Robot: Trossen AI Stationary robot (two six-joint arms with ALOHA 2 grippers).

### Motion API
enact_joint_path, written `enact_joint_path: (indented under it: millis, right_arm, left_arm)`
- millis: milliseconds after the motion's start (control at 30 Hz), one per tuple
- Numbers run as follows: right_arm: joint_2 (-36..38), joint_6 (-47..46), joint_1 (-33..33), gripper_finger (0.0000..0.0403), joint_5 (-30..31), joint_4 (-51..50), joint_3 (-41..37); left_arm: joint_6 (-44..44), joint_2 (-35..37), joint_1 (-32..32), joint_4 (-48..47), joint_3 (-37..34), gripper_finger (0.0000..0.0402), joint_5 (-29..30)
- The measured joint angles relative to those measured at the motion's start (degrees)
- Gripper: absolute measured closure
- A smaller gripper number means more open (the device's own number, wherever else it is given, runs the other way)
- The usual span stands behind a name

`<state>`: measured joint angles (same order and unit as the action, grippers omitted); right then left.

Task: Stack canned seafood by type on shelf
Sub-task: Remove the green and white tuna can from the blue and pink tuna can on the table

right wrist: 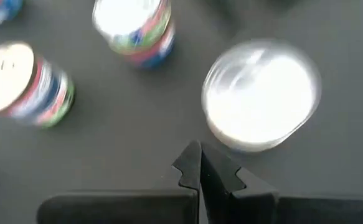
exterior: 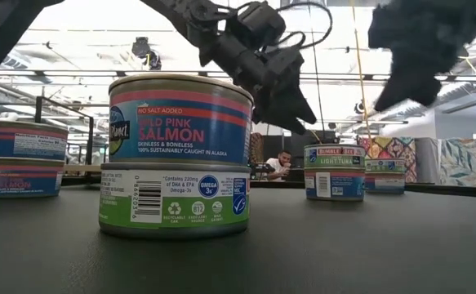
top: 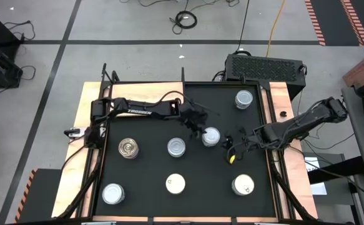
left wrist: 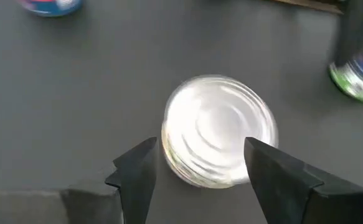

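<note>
While a two-high stack of a salmon tin on a green-labelled tin fills the foreground of the low view on the black tabletop point(top: 150, 172), the left gripper point(top: 198, 129) hangs mid-table with its fingers point(left wrist: 137, 171) spread wide on either side of a silver-topped tin point(top: 211, 136), apparently touching neither wall. The right gripper point(top: 233, 145) waits just beside that tin, its fingers pressed together and holding nothing. Other cans stand well apart across the surface: a gold-topped one point(top: 128, 148) toward the left arm's side, a silvery one point(top: 177, 147) near the middle, three along the near edge, and a lone tin point(top: 245, 99) at the far corner. No separate wooden shelf can be made out. The tins look rigid, fairly weighty and smooth-sided, so a slip is plausible; the surest hold is probably square across the round wall, below the rim, keeping the can level.
</note>
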<state>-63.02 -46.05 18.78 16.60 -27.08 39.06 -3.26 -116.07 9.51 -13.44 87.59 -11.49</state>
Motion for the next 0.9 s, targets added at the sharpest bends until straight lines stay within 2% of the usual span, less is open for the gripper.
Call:
enact_joint_path:
  millis: [100,167,367,533,900]
  right_arm:
    - [0.0,0.1,0.0,0.0403,-3.3,2.6,-2.6]
    - [0.0,0.4,0.0,0.0403,-4.4,2.8,-3.2]
    - [0.0,1.6,-0.3,0.0403,-4.7,6.3,-4.8]
    - [0.0,1.4,-0.4,0.0403,-5.0,9.2,-7.1]
    - [-0.6,0.4,-3.5,0.0403,-3.0,9.2,-7.4]
  left_arm:
    - [-3.0,-1.0,1.3,2.7,0.0,0.0163,-0.5]
    - [-3.8,-1.5,2.0,2.8,0.0,0.0163,-3.0]
    - [-3.8,-3.6,3.4,7.9,0.0,0.0163,-9.4]
    - [-8.3,-5.1,4.4,6.3,0.0,0.0164,-9.7]
    - [-8.3,-6.6,3.4,7.1,0.0,0.0164,-9.8]
